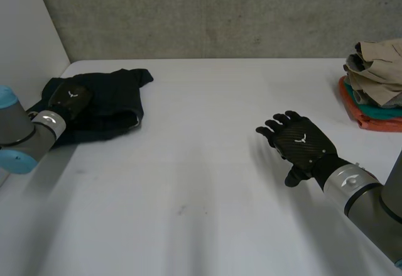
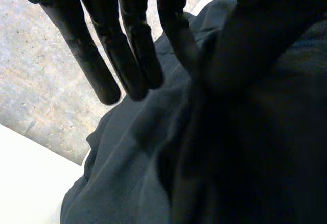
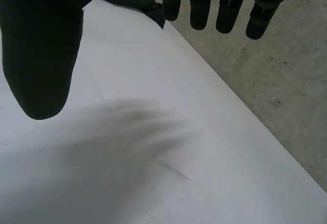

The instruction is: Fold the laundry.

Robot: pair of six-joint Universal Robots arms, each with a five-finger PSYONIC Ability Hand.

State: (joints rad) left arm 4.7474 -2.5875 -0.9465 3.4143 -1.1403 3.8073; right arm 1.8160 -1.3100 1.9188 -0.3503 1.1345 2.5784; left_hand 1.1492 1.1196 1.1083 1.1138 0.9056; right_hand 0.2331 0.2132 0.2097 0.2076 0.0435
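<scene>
One black cloth garment covered by left hand, fingers bent.
Right hand held splayed, empty; garment edge to be gripped next for folding.

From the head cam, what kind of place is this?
Likely a lab test bench, not a home: bare white table, raw concrete wall, clothes pile staged at the table's edge.
</scene>
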